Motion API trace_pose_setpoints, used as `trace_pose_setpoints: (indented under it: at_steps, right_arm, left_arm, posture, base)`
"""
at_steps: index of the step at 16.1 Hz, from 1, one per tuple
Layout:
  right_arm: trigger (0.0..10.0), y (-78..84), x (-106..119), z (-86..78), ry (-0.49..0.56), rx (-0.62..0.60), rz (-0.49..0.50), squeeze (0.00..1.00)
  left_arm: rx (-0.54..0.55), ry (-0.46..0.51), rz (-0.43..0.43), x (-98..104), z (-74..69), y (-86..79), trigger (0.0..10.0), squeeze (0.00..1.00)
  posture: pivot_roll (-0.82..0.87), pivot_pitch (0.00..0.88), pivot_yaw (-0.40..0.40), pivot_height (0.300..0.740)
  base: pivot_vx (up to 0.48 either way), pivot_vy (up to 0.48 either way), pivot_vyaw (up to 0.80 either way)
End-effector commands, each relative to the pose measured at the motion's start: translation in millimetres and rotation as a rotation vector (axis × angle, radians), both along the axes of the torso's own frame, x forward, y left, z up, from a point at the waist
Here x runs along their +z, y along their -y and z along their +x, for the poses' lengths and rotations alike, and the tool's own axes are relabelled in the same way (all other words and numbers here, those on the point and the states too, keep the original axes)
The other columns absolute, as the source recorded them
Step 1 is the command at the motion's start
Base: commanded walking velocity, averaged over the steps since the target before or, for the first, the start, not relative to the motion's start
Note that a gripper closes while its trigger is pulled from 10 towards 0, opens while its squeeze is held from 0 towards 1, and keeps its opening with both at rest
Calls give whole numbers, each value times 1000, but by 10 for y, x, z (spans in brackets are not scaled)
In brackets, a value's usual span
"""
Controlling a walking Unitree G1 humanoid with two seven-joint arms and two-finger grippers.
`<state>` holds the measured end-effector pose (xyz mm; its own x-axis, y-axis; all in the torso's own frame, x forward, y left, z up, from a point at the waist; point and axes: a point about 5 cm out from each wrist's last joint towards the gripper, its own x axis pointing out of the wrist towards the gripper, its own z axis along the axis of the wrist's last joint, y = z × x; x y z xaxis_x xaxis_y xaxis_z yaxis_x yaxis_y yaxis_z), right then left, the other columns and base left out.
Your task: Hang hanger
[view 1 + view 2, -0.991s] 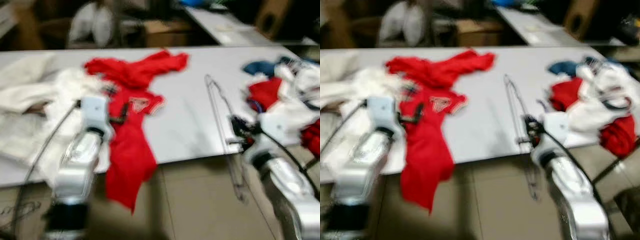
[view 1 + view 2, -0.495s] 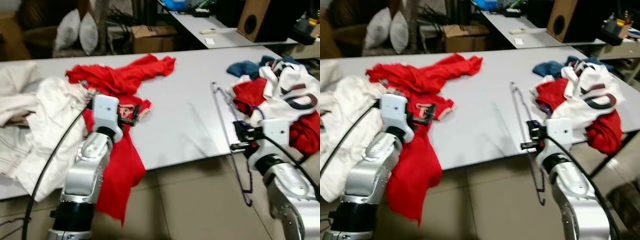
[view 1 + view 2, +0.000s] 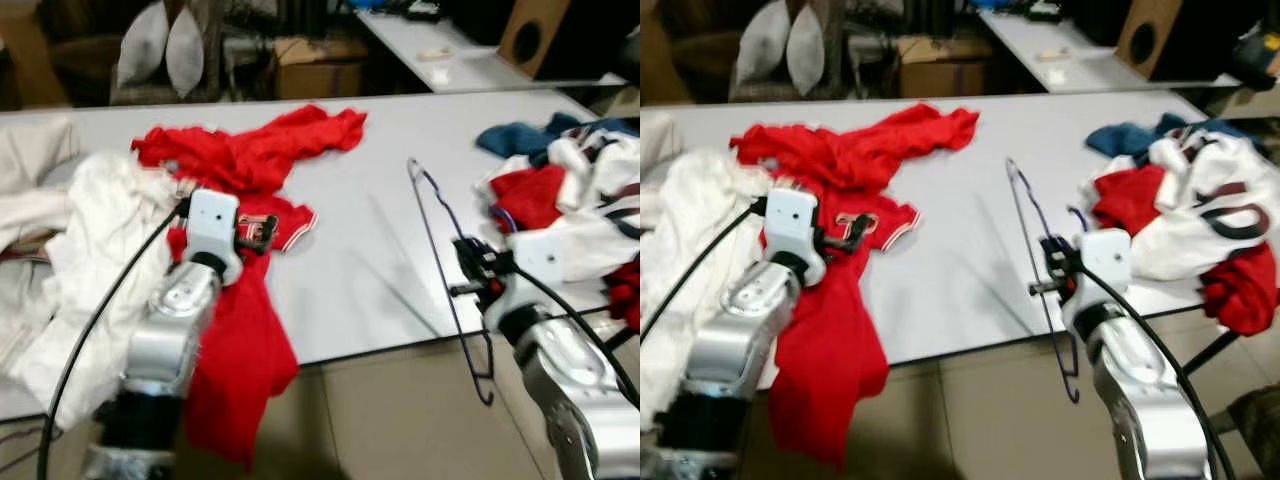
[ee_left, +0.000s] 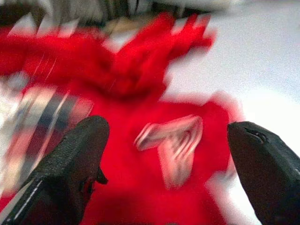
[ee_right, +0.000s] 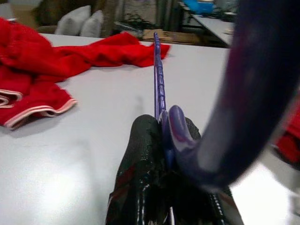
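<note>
A thin purple wire hanger (image 3: pixel 440 235) stands on edge over the white table (image 3: pixel 360 240), one end past the front edge. My right gripper (image 3: pixel 468 268) is shut on its top, by the base of the hook, and the wrist view has the hanger (image 5: pixel 159 84) pinched between the black fingers (image 5: pixel 140 154). A red shirt (image 3: pixel 240 330) with a white-trimmed sleeve drapes over the table's front edge at the left. My left gripper (image 3: pixel 262 232) hovers open just above that shirt (image 4: pixel 168 140), fingers (image 4: pixel 70 159) spread wide apart.
A white garment (image 3: pixel 70 240) lies at the table's left. A heap of red, white and blue clothes (image 3: pixel 570 190) sits at the right end. Beyond the table are pillows (image 3: pixel 165 50), a cardboard box (image 3: pixel 320 65) and a speaker (image 3: pixel 535 30) on another table. Tiled floor (image 3: pixel 400 420) lies below.
The camera has shifted. The right gripper has moved the hanger a little at about the same height over the table. The left gripper stays over the red shirt.
</note>
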<state>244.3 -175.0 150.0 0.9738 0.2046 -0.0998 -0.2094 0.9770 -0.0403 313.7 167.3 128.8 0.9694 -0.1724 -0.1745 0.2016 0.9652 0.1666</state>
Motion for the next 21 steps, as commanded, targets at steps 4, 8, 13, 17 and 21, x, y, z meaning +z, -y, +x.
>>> trace_pose_setpoints:
  at_steps: [4,8,13,17,21]
  right_arm:
    - [10000,105,-36,6,-31,-35,-25,0]
    - [10000,129,-41,-4,-41,-47,-28,0]
    - [10000,126,-48,23,-49,-42,-29,0]
    - [10000,121,-55,49,-52,-43,-30,0]
    - [10000,127,-68,43,-54,-50,-38,0]
  left_arm:
    - [70,-104,107,-93,214,-95,7451,0]
    - [51,-256,149,-321,261,-176,0,0]
    - [100,-354,140,-483,279,-253,0,0]
    - [76,-348,132,-473,314,-256,0,0]
    - [43,-352,111,-484,322,-241,0,0]
  posture:
    - [12,0,2,740]
    - [-5,0,20,740]
    - [5,0,15,740]
    - [10,0,16,740]
    - [6,0,21,740]
  base:
    - [0,0,0]
    - [0,0,0]
    - [0,0,0]
    - [0,0,0]
    - [0,0,0]
